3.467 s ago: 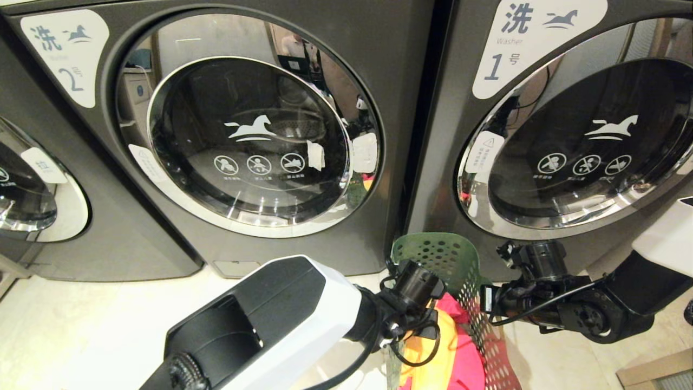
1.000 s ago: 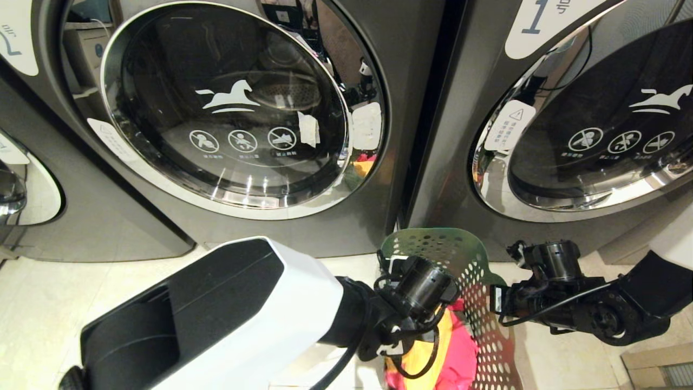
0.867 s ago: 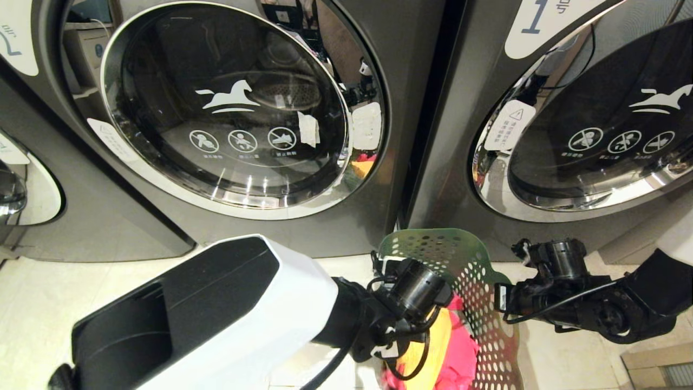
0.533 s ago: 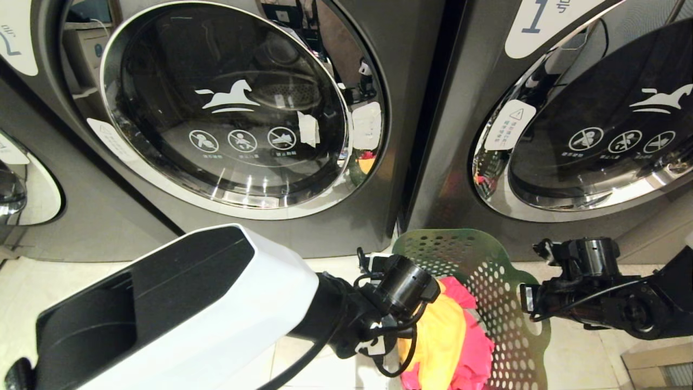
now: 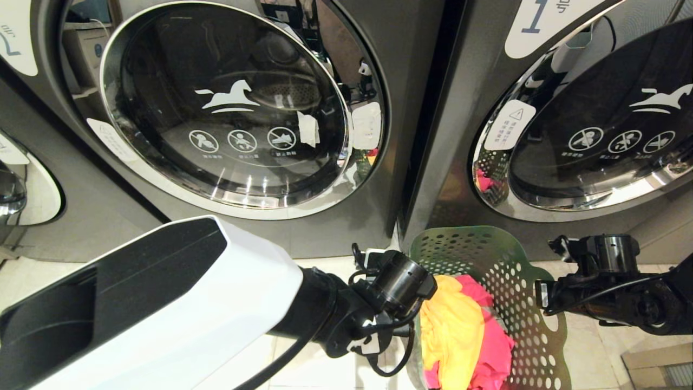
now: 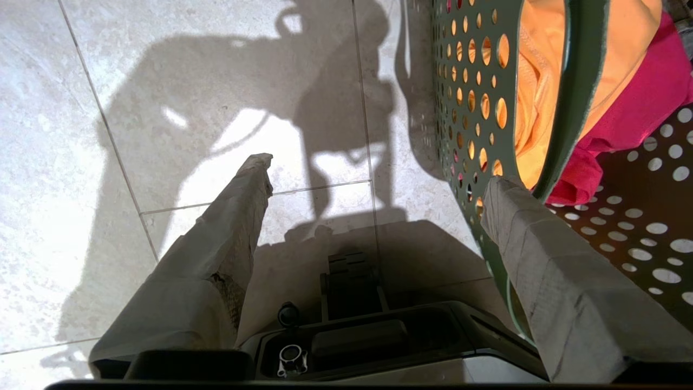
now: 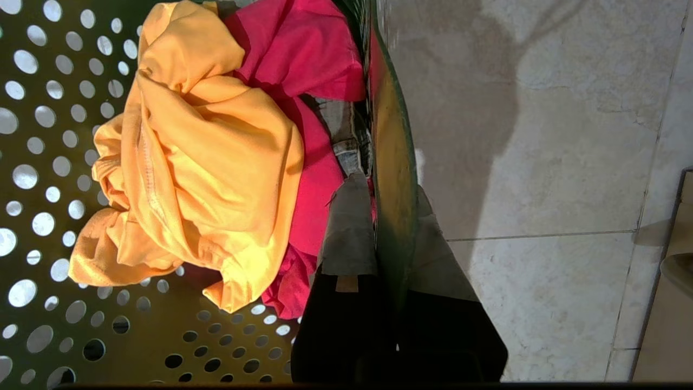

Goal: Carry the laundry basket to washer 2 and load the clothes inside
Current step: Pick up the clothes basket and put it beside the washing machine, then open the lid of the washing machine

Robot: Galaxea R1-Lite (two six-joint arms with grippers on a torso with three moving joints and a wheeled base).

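The laundry basket [image 5: 490,271] is green with round holes and stands on the floor below the gap between two machines. The clothes lie in it: a yellow-orange garment [image 7: 206,151], a pink-red garment [image 7: 319,54] and a grey piece [image 7: 341,130]. My right gripper [image 7: 390,192] is shut on the basket's rim [image 7: 392,151], one finger inside and one outside. My left gripper [image 6: 379,184] is open over bare floor just left of the basket wall [image 6: 465,108], one finger [image 6: 509,216] against the wall. Washer 2 [image 5: 227,108] stands ahead on the left, its round glass door closed.
Washer 1 [image 5: 595,119] stands to the right, close behind the basket. Another machine's door [image 5: 21,189] shows at the far left. A cardboard box [image 5: 655,368] sits at the lower right. Pale floor tiles [image 5: 54,292] lie in front of washer 2.
The basket has swung to the right with my right gripper still on its rim. My left arm has drawn back to the left, off the basket. Between the two oldest frames the whole scene shifted.
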